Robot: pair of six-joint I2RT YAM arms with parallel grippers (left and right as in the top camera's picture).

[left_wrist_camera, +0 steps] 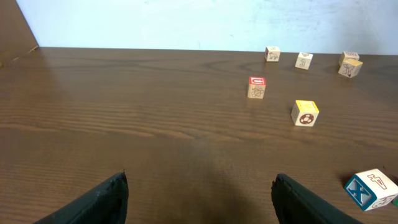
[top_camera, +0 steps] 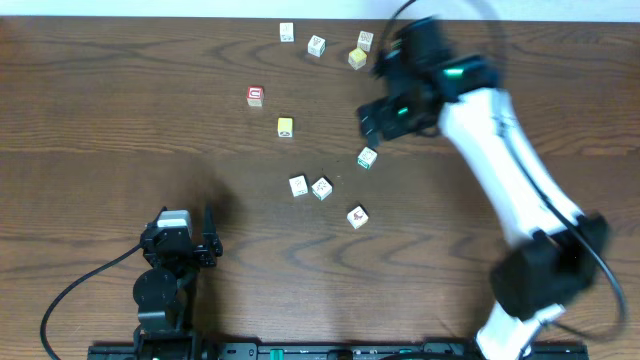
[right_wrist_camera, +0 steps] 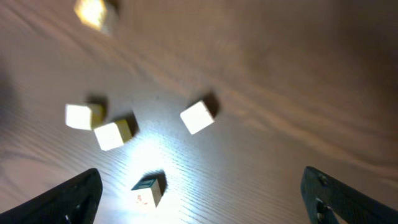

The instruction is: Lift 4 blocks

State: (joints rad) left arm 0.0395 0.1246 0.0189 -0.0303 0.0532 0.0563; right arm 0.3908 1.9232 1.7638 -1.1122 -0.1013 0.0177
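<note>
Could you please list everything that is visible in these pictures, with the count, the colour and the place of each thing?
middle white blocks: 4, white with small teal or red marks, centre of the table, two of them close together
far white cubes: 3, white, far edge
yellow cubes: 2, yellow, one left of centre, one at the far edge
red cube: 1, red top, beyond the nearer yellow cube
table: 1, dark brown wood
left arm: 1, black, near edge
right arm: 1, white and black, right side
left tool: 1, black, open, empty
right tool: 1, black, open, empty, above the middle white blocks
</note>
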